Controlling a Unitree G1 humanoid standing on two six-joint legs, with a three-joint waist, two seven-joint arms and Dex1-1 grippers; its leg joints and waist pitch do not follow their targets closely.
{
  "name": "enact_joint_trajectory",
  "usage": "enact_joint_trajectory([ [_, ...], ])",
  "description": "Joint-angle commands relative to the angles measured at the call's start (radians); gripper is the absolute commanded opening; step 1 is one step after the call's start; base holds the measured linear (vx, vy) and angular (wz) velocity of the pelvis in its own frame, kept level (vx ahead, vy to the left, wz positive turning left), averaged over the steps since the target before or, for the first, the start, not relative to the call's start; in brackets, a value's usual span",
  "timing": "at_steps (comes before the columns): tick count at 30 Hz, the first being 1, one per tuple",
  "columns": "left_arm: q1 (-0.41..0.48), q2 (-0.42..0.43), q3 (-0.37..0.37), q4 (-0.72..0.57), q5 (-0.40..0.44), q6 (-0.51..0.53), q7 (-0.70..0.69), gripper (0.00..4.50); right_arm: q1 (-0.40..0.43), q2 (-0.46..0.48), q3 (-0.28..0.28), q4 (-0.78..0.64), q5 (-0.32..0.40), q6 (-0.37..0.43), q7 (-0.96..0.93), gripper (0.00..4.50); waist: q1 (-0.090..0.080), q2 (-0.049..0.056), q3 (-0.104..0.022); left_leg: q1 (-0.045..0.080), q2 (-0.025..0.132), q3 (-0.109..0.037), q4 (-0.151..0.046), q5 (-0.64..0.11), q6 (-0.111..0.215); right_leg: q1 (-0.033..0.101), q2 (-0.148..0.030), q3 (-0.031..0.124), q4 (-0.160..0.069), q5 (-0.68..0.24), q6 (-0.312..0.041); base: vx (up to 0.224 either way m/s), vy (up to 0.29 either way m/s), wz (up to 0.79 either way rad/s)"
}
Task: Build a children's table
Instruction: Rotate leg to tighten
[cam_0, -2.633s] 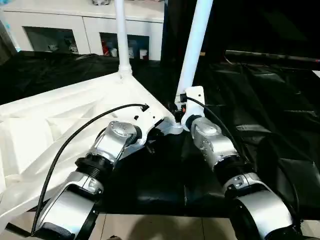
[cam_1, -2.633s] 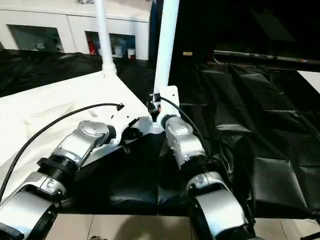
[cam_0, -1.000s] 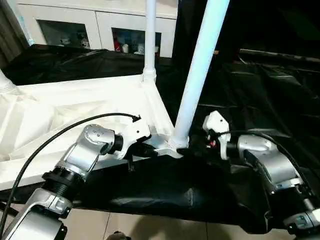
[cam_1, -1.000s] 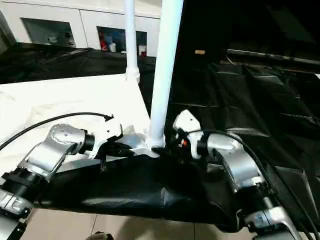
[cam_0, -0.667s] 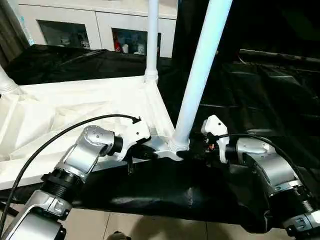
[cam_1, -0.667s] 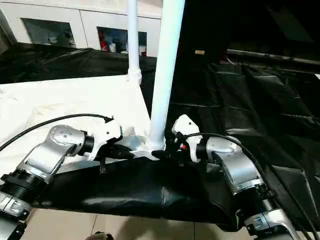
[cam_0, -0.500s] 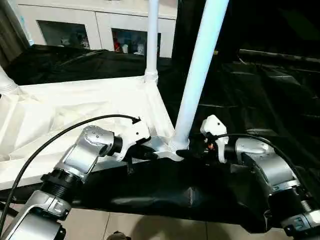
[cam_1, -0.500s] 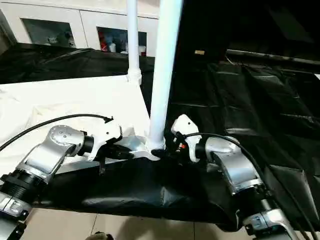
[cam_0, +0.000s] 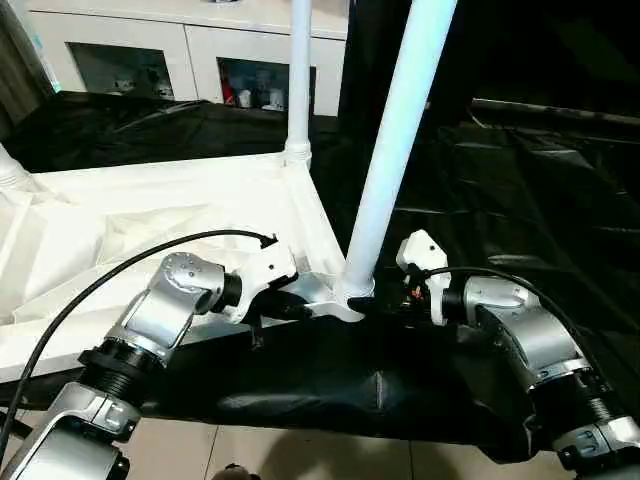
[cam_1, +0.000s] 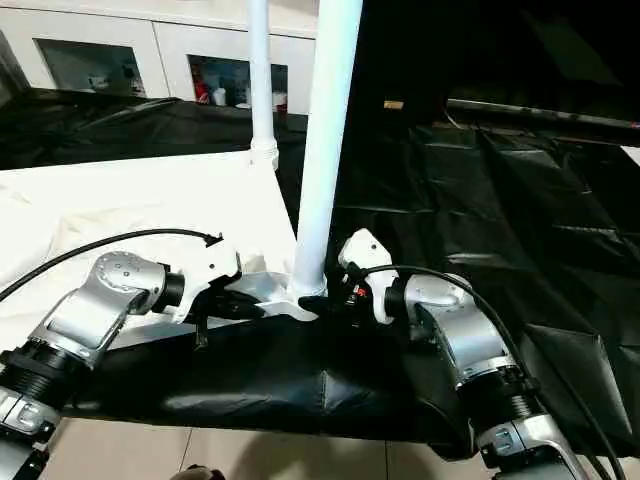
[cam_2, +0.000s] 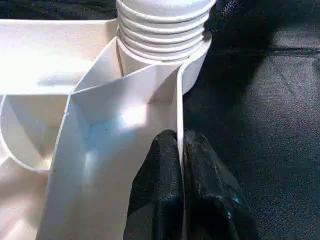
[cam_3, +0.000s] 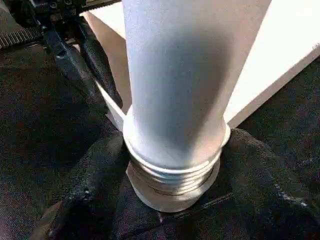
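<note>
One white table top (cam_0: 150, 215) lies upside down on black sheeting (cam_0: 520, 200), with three legs standing from its corners: the near leg (cam_0: 395, 140), the far leg (cam_0: 298, 70) and a stub of a third (cam_0: 8, 165) at the far left. The left hand (cam_0: 288, 308) reaches in low from the left, clenched on the top's thin rim beside the near corner socket (cam_2: 165, 45). The right hand (cam_1: 325, 300) comes in level from the right, its fingers (cam_3: 85, 200) cupped round the near leg's threaded base, which the wrist cameras show up close. A white cabinet (cam_0: 180, 50) stands behind.
</note>
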Motion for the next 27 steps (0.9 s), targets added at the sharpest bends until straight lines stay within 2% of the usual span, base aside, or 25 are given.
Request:
enact_joint_trajectory([
  [1,-0.012,-0.039,0.001,-0.079,-0.065,-0.023,-0.03,0.0,-0.022,0.014,0.011,0.021,0.0,0.01,0.002,3.45,-0.002,-0.008,-0.068,0.03,0.009,0.005,-0.053,-0.186,0.044,0.04,-0.021,0.01,-0.059,-0.032,-0.238,0.0,0.0,0.0],
  [3,-0.011,-0.04,0.0,-0.08,-0.065,-0.022,-0.029,0.0,-0.022,0.015,0.01,0.021,-0.005,0.005,-0.001,3.65,-0.002,-0.006,-0.068,0.032,0.01,0.004,-0.053,-0.195,0.041,0.037,-0.021,0.01,-0.06,-0.048,-0.24,0.0,0.0,0.0],
  [6,-0.012,-0.04,0.001,-0.08,-0.064,-0.022,-0.029,0.0,-0.026,0.018,0.014,0.022,-0.019,-0.011,-0.015,3.65,0.003,-0.004,-0.066,0.034,0.011,0.005,-0.054,-0.204,0.032,0.034,-0.02,0.011,-0.061,-0.06,-0.234,0.0,0.0,0.0],
  [8,-0.014,-0.04,0.001,-0.077,-0.063,-0.024,-0.029,0.0,-0.03,0.023,0.012,0.025,-0.018,-0.012,-0.018,3.65,0.002,-0.006,-0.066,0.032,0.009,0.004,-0.055,-0.21,0.027,0.037,-0.021,0.011,-0.061,-0.068,-0.226,0.0,0.0,0.0],
  [17,-0.01,-0.035,0.002,-0.081,-0.062,-0.02,-0.031,0.0,-0.028,0.026,0.002,0.029,-0.006,-0.012,-0.007,3.65,0.002,-0.007,-0.066,0.031,0.009,0.003,-0.055,-0.216,0.025,0.036,-0.021,0.011,-0.061,-0.078,-0.221,0.0,0.0,0.0],
  [20,-0.01,-0.035,0.002,-0.08,-0.063,-0.02,-0.031,0.0,-0.027,0.027,-0.001,0.03,-0.005,-0.013,-0.006,3.31,0.003,-0.006,-0.067,0.032,0.009,0.003,-0.054,-0.21,0.026,0.036,-0.021,0.011,-0.06,-0.07,-0.222,0.0,0.0,0.0],
  [22,-0.01,-0.035,0.002,-0.08,-0.063,-0.019,-0.032,0.0,-0.026,0.027,-0.002,0.03,-0.004,-0.012,-0.006,3.28,0.003,-0.006,-0.067,0.032,0.009,0.004,-0.054,-0.212,0.027,0.036,-0.021,0.011,-0.061,-0.07,-0.225,0.0,0.0,0.0],
  [25,-0.01,-0.035,0.001,-0.08,-0.064,-0.018,-0.034,0.0,-0.023,0.028,-0.004,0.028,-0.003,-0.009,-0.006,2.91,0.003,-0.006,-0.067,0.032,0.009,0.003,-0.054,-0.215,0.026,0.036,-0.021,0.011,-0.061,-0.075,-0.224,0.0,0.0,0.0],
  [27,-0.008,-0.035,0.0,-0.081,-0.064,-0.016,-0.036,0.0,-0.017,0.028,-0.005,0.026,-0.001,-0.008,-0.007,2.86,0.003,-0.006,-0.067,0.032,0.009,0.003,-0.054,-0.22,0.024,0.035,-0.021,0.011,-0.061,-0.082,-0.222,0.0,0.0,0.0],
])
